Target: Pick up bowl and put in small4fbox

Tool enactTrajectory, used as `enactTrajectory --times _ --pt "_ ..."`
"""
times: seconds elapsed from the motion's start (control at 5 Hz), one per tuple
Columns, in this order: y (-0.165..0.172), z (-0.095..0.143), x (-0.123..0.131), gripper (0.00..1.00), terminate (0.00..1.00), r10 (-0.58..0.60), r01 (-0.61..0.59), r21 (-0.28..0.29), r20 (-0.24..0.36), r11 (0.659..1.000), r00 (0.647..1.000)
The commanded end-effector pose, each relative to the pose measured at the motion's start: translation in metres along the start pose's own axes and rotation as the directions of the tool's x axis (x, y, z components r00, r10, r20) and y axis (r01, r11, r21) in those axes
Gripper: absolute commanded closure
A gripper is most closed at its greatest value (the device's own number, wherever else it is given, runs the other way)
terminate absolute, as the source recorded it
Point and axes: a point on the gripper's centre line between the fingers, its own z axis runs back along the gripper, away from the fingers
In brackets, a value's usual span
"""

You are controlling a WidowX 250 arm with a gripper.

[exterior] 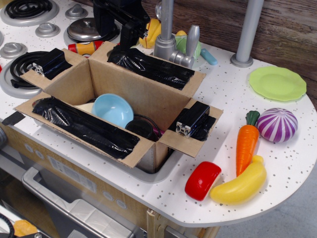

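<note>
The light-blue bowl (pixel 113 109) lies inside the brown cardboard box (pixel 143 96), tilted against things at the bottom. The box sits in the sink with its four flaps spread out, each bearing black tape-wrapped weights or black blocks. My black gripper (pixel 121 22) hangs above the box's far flap, empty, with its fingers apart. It is well above the bowl and touches nothing.
A metal faucet (pixel 171 34) stands just right of the gripper. A lime-green plate (pixel 277 83), purple striped onion (pixel 277 125), carrot (pixel 246 143), banana (pixel 240 186) and red pepper (pixel 203 180) lie on the counter to the right. Stove burners and a pot lid (pixel 89 29) are at left.
</note>
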Motion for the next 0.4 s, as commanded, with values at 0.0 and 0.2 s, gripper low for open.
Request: enactTrajectory --times 0.0,0.2 --pt "0.0056 0.0178 0.0089 0.0 0.0 0.0 -0.001 0.02 0.054 1.0 0.999" --pt "0.0056 0.0178 0.0089 0.0 1.0 0.0 -0.001 0.02 0.054 1.0 0.999"
